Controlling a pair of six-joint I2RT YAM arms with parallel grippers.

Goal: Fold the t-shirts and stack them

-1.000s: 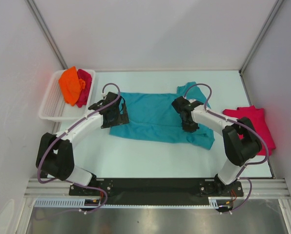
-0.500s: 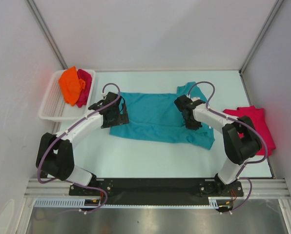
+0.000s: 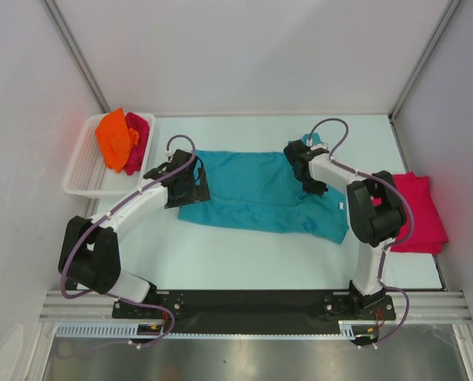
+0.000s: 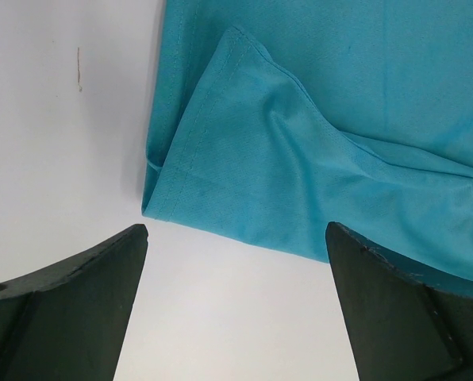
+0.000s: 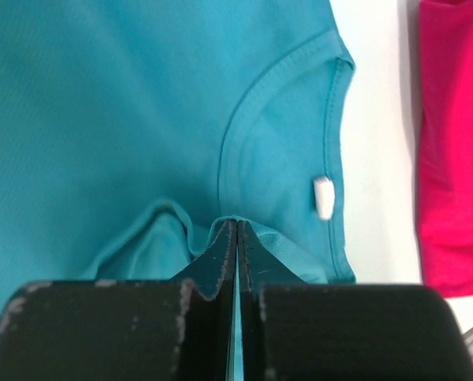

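A teal t-shirt (image 3: 248,190) lies spread across the middle of the table. My right gripper (image 3: 306,171) is over its far right part, near the collar. In the right wrist view that gripper (image 5: 236,226) is shut on a raised pinch of the teal t-shirt (image 5: 141,103), with the collar and a white label (image 5: 323,196) just beyond. My left gripper (image 3: 187,189) is at the shirt's left edge. In the left wrist view it (image 4: 236,262) is open and empty over bare table, just short of the teal shirt's bottom hem (image 4: 284,159). A crimson-pink t-shirt (image 3: 423,210) lies at the right.
A white slatted basket (image 3: 82,171) at the far left holds an orange t-shirt (image 3: 113,139) and a second crimson-pink t-shirt (image 3: 137,143). The folded crimson shirt also shows at the right edge of the right wrist view (image 5: 455,143). White walls enclose the table.
My right gripper has moved toward the far side of the table with teal fabric pinched, pulling the shirt's right part with it. The left arm has not moved.
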